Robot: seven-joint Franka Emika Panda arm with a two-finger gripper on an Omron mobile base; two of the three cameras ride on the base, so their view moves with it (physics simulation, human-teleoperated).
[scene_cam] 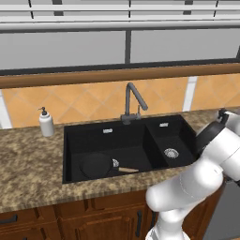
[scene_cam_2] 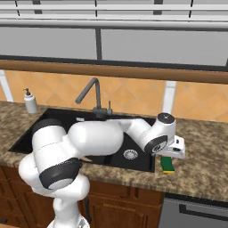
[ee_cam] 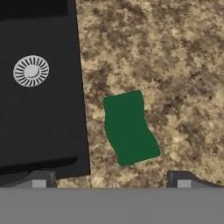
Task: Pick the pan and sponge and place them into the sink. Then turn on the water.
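Directly below the gripper (ee_cam: 111, 179) lies the one sponge (ee_cam: 129, 127), green side up on the counter (ee_cam: 175, 65) just beside the sink's (ee_cam: 39, 131) right rim. Its long axis runs away from the jaws, which stand wide open and empty, straddling it from above. One pan (scene_cam: 97, 164) already sits in the larger left basin.

From my remote station I see an arm (scene_cam_2: 89, 138) built of glossy white, rounded tubular links. Dark grey to black bands mark each joint, and one joint ends in a flat round grey cap. The hand is a small white block. The pincer (ee_cam: 111, 179) carries two small dark grey finger tips (ee_cam: 183, 178) with lighter square pads.
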